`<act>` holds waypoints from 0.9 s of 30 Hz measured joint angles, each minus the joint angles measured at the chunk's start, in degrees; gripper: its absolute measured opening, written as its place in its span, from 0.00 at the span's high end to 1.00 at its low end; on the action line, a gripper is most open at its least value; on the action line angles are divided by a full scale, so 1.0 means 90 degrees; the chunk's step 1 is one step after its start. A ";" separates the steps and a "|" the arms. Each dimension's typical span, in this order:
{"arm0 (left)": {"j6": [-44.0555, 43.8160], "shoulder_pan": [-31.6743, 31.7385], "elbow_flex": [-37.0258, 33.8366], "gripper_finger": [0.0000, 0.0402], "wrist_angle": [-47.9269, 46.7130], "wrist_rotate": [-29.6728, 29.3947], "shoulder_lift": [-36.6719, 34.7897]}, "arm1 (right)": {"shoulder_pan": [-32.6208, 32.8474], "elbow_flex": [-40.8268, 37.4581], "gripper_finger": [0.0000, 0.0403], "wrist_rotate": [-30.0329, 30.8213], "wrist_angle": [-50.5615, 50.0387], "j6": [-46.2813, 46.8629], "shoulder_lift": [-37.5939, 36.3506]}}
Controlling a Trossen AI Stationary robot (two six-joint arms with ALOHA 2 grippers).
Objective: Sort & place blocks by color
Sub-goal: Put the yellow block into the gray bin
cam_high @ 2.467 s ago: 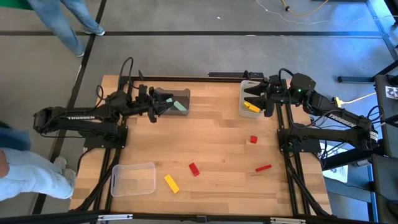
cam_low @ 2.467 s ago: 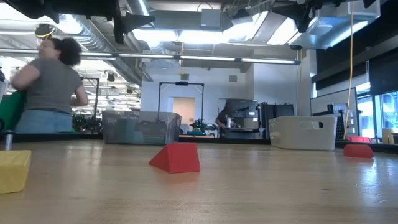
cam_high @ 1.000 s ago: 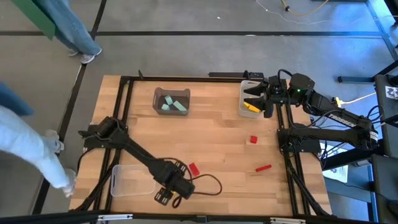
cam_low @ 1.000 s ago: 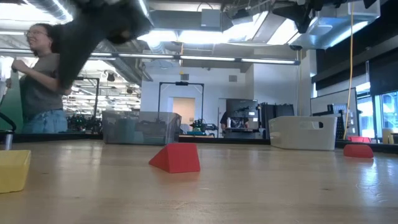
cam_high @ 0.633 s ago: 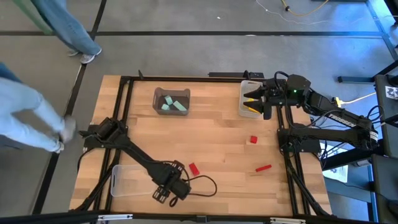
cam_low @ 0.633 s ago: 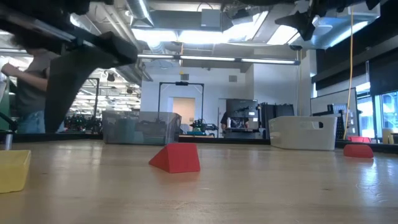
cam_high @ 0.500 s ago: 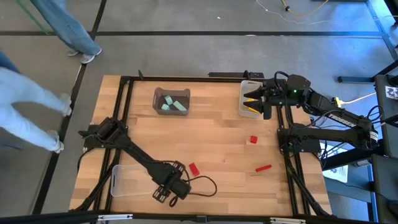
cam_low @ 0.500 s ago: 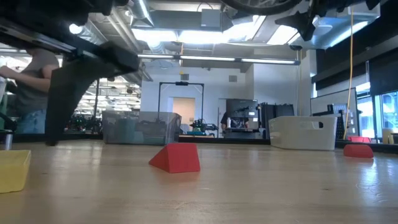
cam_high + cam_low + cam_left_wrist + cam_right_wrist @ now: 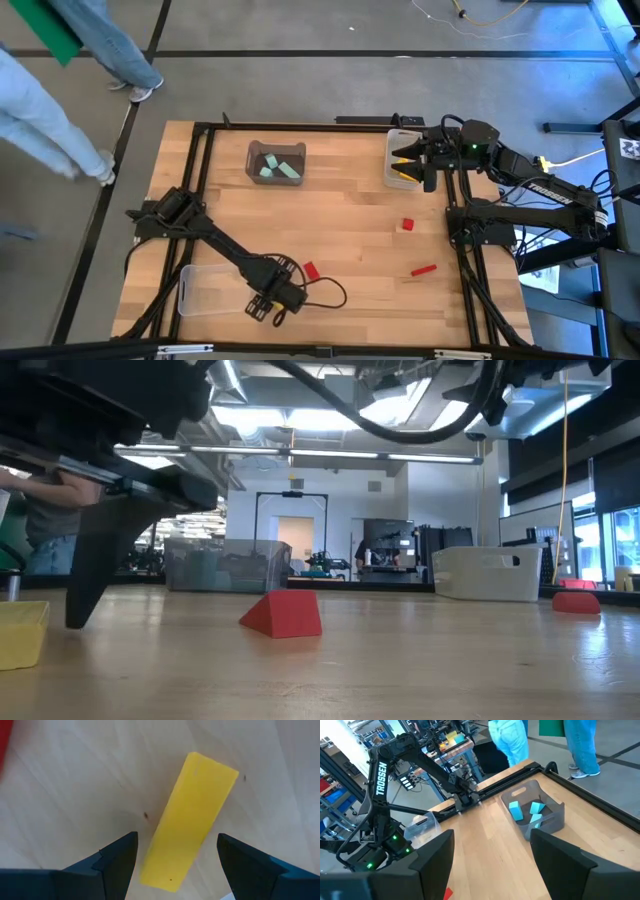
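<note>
My left gripper (image 9: 175, 851) is open, low over the table near its near edge (image 9: 268, 298). Its fingers stand on either side of a yellow block (image 9: 189, 820) without touching it. That block lies flat on the wood (image 9: 20, 635); in the high view the gripper hides it. One red block (image 9: 310, 270) (image 9: 283, 615) lies just right of the left gripper. Two more red blocks (image 9: 406, 225) (image 9: 423, 269) lie toward the right side. Mint blocks (image 9: 276, 169) sit in the dark bin (image 9: 555, 817). My right gripper (image 9: 408, 160) hangs open over the white bin (image 9: 392, 180).
A clear bin (image 9: 210, 290) stands at the near left corner, close beside the left arm. A black frame (image 9: 300, 126) runs around the table. People walk on the floor beyond the left edge (image 9: 50, 90). Bare wood lies in the table's middle (image 9: 340, 210).
My left gripper has come down toward the table over the yellow block near the near edge, staying open. The blocks and bins have kept their places. People beyond the left edge have walked on.
</note>
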 joint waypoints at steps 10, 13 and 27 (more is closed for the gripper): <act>0.0007 0.0002 -0.0141 0.34 0.0053 -0.0040 -0.0012 | 0.0002 0.0000 0.35 0.0000 0.0001 0.0000 0.0000; 0.0177 0.0000 -0.0148 0.34 0.0120 -0.0064 -0.0012 | 0.0000 0.0000 0.35 0.0002 0.0001 0.0000 0.0000; 0.0252 0.0041 -0.0155 0.60 0.0264 -0.0252 -0.0010 | 0.0001 0.0000 0.35 0.0002 0.0000 -0.0002 0.0000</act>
